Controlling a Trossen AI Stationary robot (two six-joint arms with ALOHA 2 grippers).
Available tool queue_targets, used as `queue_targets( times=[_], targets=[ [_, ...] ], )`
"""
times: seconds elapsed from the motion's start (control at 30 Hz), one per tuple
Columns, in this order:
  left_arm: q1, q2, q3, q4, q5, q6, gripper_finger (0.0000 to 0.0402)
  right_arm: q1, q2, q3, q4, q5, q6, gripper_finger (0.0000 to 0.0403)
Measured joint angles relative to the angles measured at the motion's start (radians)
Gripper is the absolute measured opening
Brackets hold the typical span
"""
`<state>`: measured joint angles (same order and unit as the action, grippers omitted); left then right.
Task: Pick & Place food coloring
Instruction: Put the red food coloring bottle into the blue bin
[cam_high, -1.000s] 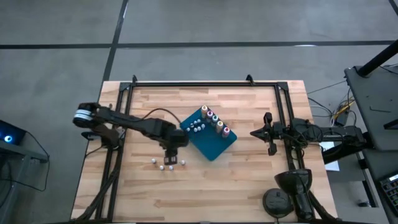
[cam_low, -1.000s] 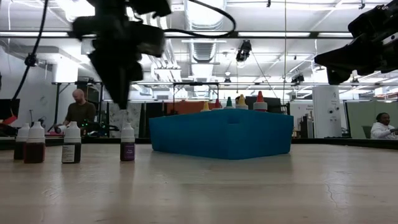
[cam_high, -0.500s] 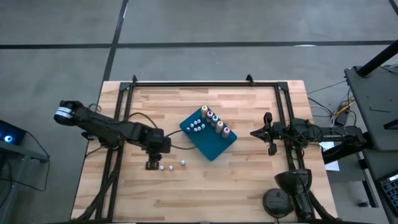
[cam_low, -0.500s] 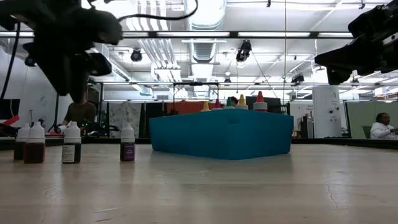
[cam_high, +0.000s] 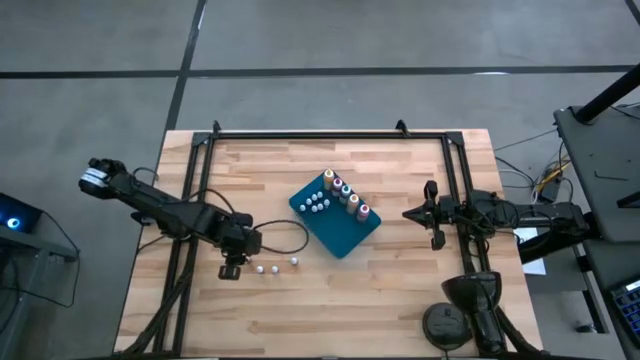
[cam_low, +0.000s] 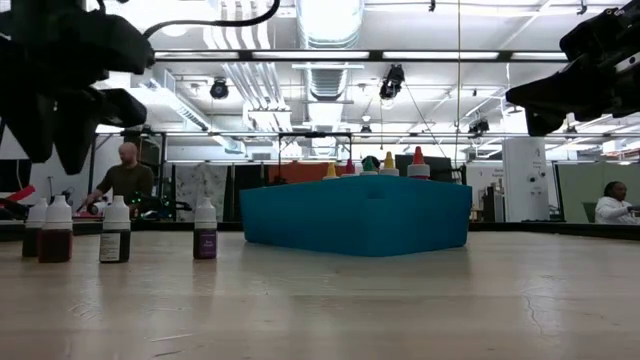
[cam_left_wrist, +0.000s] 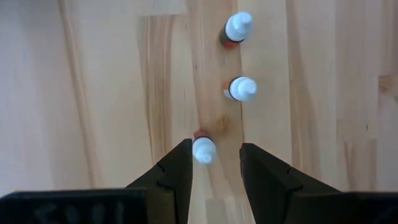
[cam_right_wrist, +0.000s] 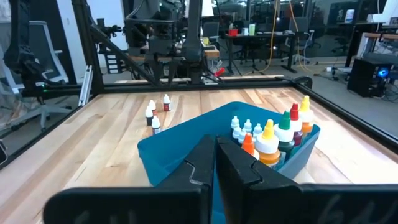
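Four small white-topped food coloring bottles stand upright on the wood table left of the blue tray; three show in the high view and all four in the low view. My left gripper hangs open above the leftmost of them, and its fingers are well clear of the bottles' white tops. More bottles stand in the tray: coloured tops along one side, white tops beside them. My right gripper waits shut over the table's right side.
A black frame runs along the table's far edge and down both sides. The left arm's cable loops over the table between the gripper and the tray. Bare wood lies near and right of the tray. People sit in the room behind.
My left gripper has swung from over the bottles beside the tray toward the table's left and near edges, ending above the leftmost bottles. The four bottles on the table have kept their places.
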<state>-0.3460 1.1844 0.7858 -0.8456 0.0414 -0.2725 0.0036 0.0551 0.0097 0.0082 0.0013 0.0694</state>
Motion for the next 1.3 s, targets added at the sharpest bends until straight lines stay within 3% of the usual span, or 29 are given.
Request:
queue_targets(
  times=[0.27,0.77,1.3],
  targets=[
    [-0.018,0.001,-0.055,0.031,-0.001,-0.028,0.0106,0.0,0.0,0.0,0.0,0.0,-0.001,0.0009],
    [-0.017,0.004,-0.12,0.073,-0.01,-0.219,0.0106,0.0,0.0,0.0,0.0,0.0,0.001,0.0009],
    [-0.017,0.004,-0.126,0.082,-0.01,-0.348,0.0106,0.0,0.0,0.0,0.0,0.0,0.0,0.0009]
  ],
)
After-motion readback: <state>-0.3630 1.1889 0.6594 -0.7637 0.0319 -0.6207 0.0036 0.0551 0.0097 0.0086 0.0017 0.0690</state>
